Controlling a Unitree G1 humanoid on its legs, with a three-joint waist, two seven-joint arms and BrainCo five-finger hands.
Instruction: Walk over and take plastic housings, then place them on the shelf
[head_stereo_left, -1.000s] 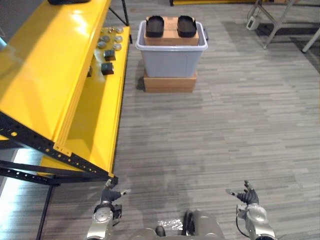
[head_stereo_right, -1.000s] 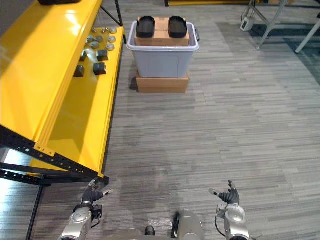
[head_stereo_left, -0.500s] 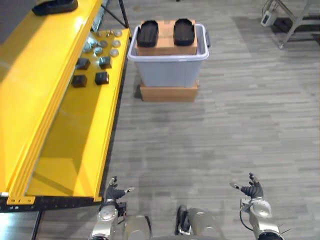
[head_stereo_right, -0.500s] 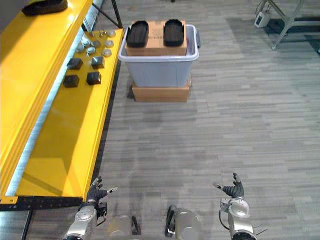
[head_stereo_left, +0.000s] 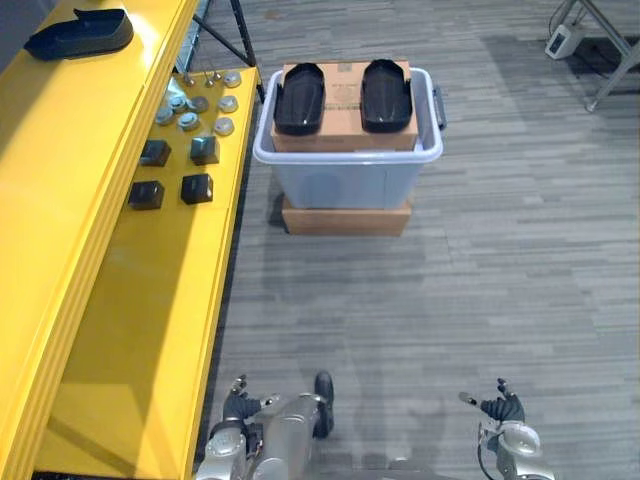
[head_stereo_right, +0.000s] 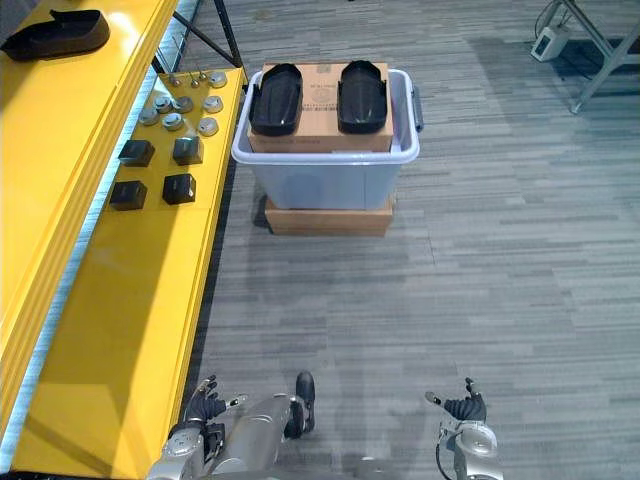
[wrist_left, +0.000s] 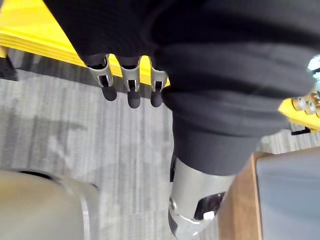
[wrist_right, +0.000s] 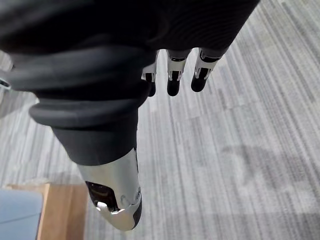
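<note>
Grey striped floor (head_stereo_left: 500, 260) ran beside a yellow shelf (head_stereo_left: 150, 330); a grey bin (head_stereo_left: 345, 180) stood on a flat cardboard box (head_stereo_left: 345, 219) just beside it; a black plastic housing (head_stereo_left: 298, 97) and a second housing (head_stereo_left: 386, 94) lay side by side on a carton (head_stereo_left: 343, 74) inside the bin; a third housing (head_stereo_left: 80, 33) lay on the shelf's upper level; the left hand (head_stereo_left: 238, 403) and right hand (head_stereo_left: 500, 409) hung low, well apart from the bin, fingers relaxed and empty.

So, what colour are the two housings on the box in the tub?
The housings are black; the right eye view shows it best.
</note>
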